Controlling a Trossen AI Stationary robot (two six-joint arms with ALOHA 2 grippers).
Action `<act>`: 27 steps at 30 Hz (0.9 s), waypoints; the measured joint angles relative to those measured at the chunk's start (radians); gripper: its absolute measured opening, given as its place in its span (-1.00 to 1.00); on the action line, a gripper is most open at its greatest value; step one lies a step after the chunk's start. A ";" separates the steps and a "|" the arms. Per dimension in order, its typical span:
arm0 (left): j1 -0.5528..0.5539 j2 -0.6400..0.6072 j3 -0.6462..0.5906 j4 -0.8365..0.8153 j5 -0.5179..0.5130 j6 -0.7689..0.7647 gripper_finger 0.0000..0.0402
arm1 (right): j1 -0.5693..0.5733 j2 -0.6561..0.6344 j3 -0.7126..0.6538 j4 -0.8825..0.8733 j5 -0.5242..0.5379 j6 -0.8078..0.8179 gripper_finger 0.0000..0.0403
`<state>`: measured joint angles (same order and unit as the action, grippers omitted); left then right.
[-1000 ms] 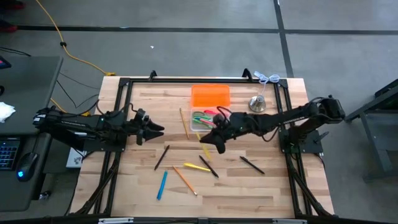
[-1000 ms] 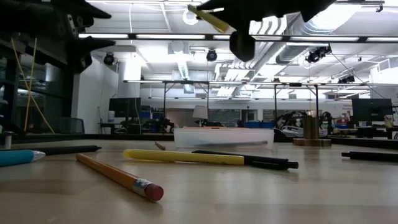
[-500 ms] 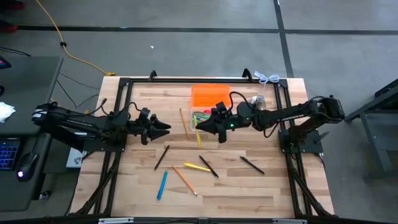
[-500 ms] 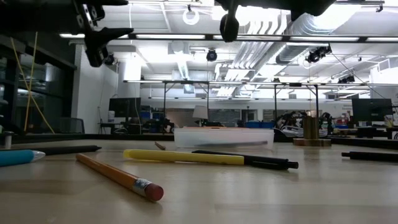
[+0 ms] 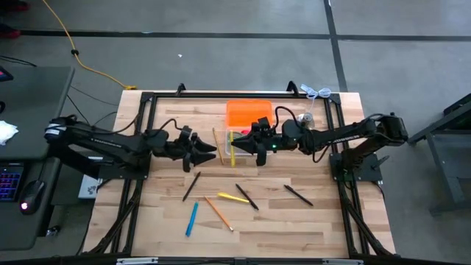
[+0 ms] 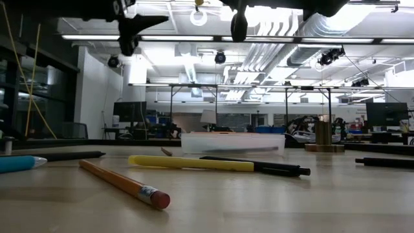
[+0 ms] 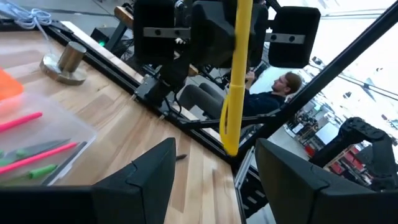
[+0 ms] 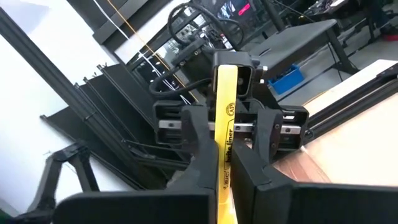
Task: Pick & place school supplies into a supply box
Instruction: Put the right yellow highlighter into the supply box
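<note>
Step in hand: I judge this a handover in mid-air, with my two arms meeting over the middle of the surface, just in front of the supply box [image 5: 246, 141].
Right fingers: my right gripper [image 5: 237, 145] has its fingers pressed together on a yellow pen [image 5: 232, 147], pinching it near one end so it stands out crosswise to my other arm.
Left fingers: my left gripper [image 5: 215, 153] hovers just short of that pen with its fingers [image 7: 149, 174] part open, the pen just ahead of them and untouched as far as I can tell.
Supply box: clear tub toward the far edge of the surface, its orange lid [image 5: 249, 112] lying off it, just behind.
Done: a few supplies lie inside already; I make out pink pens [image 7: 37, 157] and something green.
Left on the surface: a wooden pencil [image 5: 218, 145] beside the box, a dark pen [image 5: 191, 185], a blue pen [image 5: 191, 218], an orange pencil [image 5: 218, 213], a yellow pen [image 5: 233, 197] crossing a black pen [image 5: 246, 196], and another black pen [image 5: 298, 194] toward my right side.
Progress: by my count less than half is in; the lid is not yet on.
Not mine to pack: the silver bell [image 5: 305, 122] near the far right corner.
</note>
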<state>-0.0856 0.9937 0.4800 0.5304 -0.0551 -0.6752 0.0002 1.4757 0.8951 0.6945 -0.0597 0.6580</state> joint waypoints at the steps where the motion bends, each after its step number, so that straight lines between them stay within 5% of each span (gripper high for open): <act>1: 0.000 0.016 0.017 0.000 0.001 0.007 0.25 | 0.000 0.000 0.000 0.000 0.000 -0.007 -0.99; 27: 0.000 0.236 0.205 -0.008 -0.031 0.043 0.25 | 0.009 0.002 0.000 0.005 -0.024 -0.021 -0.98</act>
<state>-0.0853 1.2297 0.6846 0.5224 -0.0862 -0.6323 0.0093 1.4778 0.8953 0.6994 -0.0836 0.6373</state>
